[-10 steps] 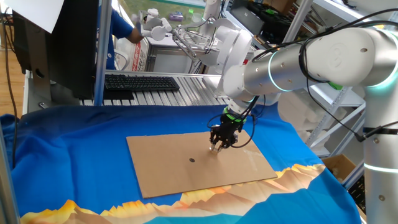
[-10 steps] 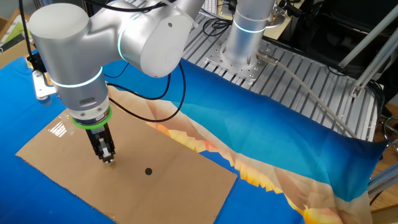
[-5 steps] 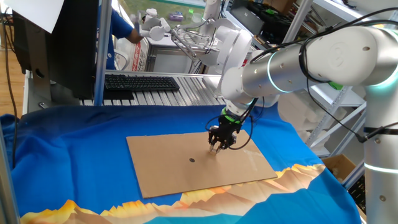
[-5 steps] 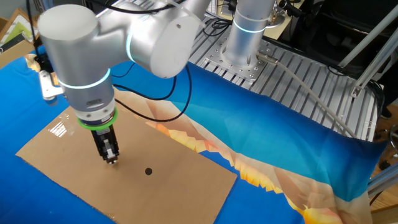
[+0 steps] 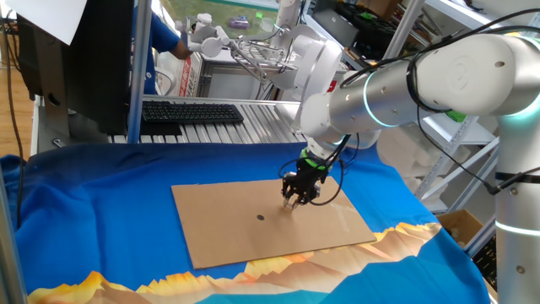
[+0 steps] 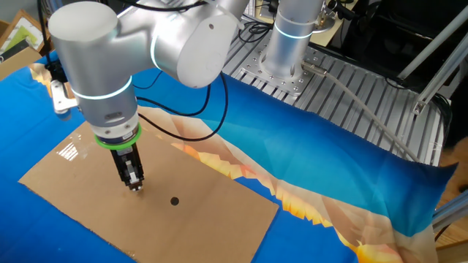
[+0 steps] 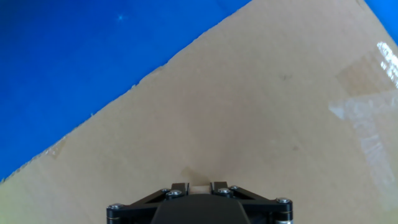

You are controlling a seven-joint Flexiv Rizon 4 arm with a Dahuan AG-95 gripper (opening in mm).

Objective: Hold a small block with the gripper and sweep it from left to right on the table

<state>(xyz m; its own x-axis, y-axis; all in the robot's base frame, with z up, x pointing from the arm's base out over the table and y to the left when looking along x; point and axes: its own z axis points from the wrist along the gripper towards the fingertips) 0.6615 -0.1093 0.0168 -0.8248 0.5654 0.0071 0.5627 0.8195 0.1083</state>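
Observation:
My gripper (image 5: 292, 200), a small black claw under a green ring, points down onto the brown cardboard sheet (image 5: 228, 232) on the blue-clothed table (image 5: 93, 219). It is shut on the small block (image 7: 199, 186), a tiny pale tan piece that shows between the two fingertips in the hand view. The tips touch the cardboard or hover just above it. In the other fixed view the gripper (image 6: 134, 185) stands left of a small dark dot (image 6: 174, 201). The block is too small to make out in either fixed view.
The small dark dot (image 5: 260, 217) lies near the cardboard's middle. A slatted metal bench with a black keyboard (image 5: 192, 111) stands behind the table. The orange-yellow jagged border (image 5: 278, 266) runs along the cloth's front. The robot base (image 6: 290, 36) stands on the bench.
The gripper has moved slightly along the cardboard toward the dark dot, still shut on the block. The arm's elbow has swung with it.

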